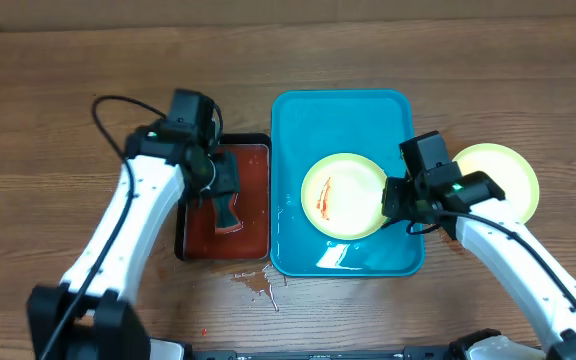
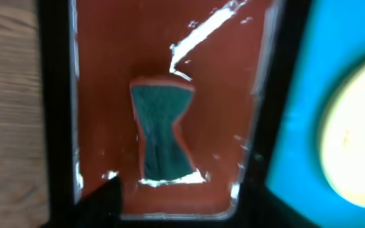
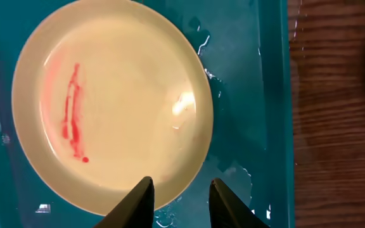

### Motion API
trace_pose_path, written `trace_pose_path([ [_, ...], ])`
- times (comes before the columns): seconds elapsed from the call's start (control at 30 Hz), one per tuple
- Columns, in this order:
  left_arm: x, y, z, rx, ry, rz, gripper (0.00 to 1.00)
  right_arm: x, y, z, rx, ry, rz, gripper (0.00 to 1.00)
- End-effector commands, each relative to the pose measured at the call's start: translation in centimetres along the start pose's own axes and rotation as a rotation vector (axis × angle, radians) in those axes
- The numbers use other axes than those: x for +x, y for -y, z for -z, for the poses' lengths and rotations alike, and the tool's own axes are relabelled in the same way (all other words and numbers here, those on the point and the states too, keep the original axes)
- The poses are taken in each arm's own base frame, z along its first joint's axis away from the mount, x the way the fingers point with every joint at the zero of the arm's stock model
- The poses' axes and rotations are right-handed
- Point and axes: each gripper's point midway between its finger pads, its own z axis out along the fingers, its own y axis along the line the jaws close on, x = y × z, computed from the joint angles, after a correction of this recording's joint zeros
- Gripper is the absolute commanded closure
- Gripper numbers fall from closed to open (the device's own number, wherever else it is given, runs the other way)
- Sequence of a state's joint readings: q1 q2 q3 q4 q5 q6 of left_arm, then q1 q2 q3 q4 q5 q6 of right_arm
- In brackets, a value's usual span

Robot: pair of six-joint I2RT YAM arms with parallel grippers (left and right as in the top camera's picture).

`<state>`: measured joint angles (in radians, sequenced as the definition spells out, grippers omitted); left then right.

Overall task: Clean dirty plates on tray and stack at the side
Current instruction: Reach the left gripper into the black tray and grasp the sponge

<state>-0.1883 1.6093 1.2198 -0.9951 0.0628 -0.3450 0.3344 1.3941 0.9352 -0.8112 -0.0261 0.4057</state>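
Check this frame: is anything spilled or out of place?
Yes. Reddish liquid is splattered on the wooden table just in front of the small black rectangular tray of red liquid, outside its rim. Clear puddles also glisten on the floor of the large turquoise plastic tray near the sauce-smeared round yellow-green plate.

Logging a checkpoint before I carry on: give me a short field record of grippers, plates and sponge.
left gripper: open, above the sponge in the black tray
right gripper: open, at the rim of the smeared plate
smeared plate: on the blue tray, red streak not yet cleaned
second plate: on the table, right of the blue tray
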Motion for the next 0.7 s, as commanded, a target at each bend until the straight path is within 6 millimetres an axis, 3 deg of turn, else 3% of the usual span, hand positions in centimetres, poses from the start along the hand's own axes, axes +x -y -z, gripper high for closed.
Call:
trace_pose_path([
  [0.0,1.2,-0.9,-3.9,-0.05,-0.084,0.024,0.54,-0.9,-0.6,0.9,-0.022,0.031,0.022,0.69],
  [0.13,2.2,-0.8,-8.0,-0.046,-0.191,0.034,0.74,-0.7,-0.5,0.8,-0.018,0.021,0.021,0.69],
  [0.3,3.2,-0.9,-10.6,-0.05,-0.265,0.05,0.94,-0.3,-0.4,0.8,-0.017,0.004,0.02,0.69],
  [0.43,3.3,-1.0,-10.5,-0.052,-0.269,0.049,0.96,-0.4,0.2,0.8,0.013,0.01,0.013,0.69],
  [0.57,2.7,-0.7,-9.1,-0.046,-0.25,0.043,0.96,-1.7,4.1,1.3,0.197,0.094,-0.132,0.66],
  [0.67,1.6,-0.4,-7.2,-0.041,-0.21,0.026,0.96,-2.2,5.4,1.4,0.217,0.105,-0.201,0.62],
])
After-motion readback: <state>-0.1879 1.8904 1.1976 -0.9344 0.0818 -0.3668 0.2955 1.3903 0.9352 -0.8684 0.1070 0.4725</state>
